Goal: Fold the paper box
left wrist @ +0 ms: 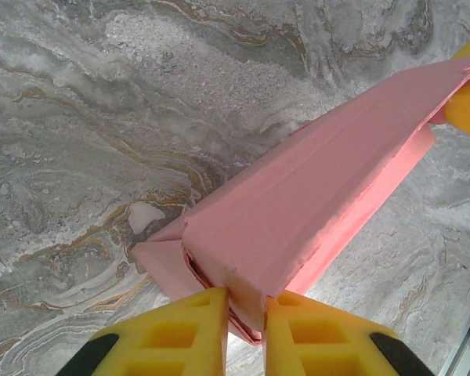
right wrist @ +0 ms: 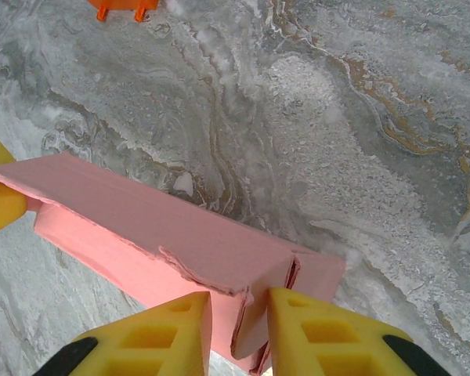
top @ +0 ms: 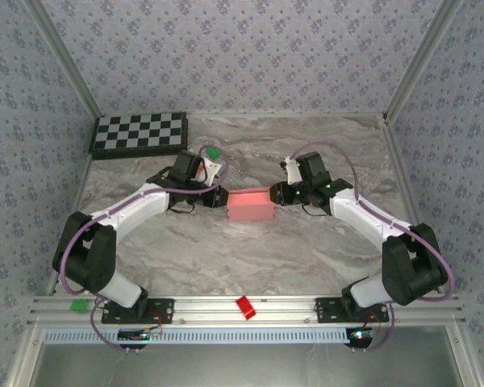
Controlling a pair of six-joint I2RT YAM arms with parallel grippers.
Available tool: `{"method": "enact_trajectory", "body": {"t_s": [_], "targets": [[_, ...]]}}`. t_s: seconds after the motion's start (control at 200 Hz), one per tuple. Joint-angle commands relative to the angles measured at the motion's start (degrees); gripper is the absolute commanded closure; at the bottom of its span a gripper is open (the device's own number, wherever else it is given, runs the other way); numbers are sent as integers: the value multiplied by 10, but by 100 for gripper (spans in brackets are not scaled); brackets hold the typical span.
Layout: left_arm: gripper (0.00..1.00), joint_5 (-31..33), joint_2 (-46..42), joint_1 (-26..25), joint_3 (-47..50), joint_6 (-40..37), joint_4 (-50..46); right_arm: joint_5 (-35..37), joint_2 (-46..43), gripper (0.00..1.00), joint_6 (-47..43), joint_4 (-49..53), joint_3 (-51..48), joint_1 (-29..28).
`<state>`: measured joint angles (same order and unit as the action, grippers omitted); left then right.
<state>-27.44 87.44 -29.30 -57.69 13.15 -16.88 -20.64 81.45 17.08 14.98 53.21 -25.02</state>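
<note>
The salmon-pink paper box (top: 251, 205) stands open mid-table, between both arms. My left gripper (top: 223, 197) is at its left end. In the left wrist view its yellow fingers (left wrist: 180, 337) are shut on the box's (left wrist: 313, 204) end flap, and pink card fills the narrow gap at the left gripper (left wrist: 247, 313). My right gripper (top: 277, 194) is at the right end. In the right wrist view the right gripper (right wrist: 240, 329) straddles the box's (right wrist: 180, 235) end flap. That flap rests against the right finger (right wrist: 313, 337) and stands apart from the left one.
A black-and-white checkerboard (top: 139, 134) lies at the back left, with a small green bit (top: 212, 152) near it. An orange piece (right wrist: 121, 8) lies beyond the box. A red bit (top: 246, 307) and a green bit (top: 81, 305) lie on the front rail. Patterned walls close in both sides.
</note>
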Motion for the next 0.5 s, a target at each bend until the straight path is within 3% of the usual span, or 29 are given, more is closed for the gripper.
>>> {"method": "enact_trajectory", "body": {"t_s": [0.0,0.495], "targets": [[82,-1,5,-2,-15,-4,-16,-17,6,73,0,19,22,-4],[79,12,3,-2,-16,-4,-16,-5,6,74,-7,33,24,-3]]}}
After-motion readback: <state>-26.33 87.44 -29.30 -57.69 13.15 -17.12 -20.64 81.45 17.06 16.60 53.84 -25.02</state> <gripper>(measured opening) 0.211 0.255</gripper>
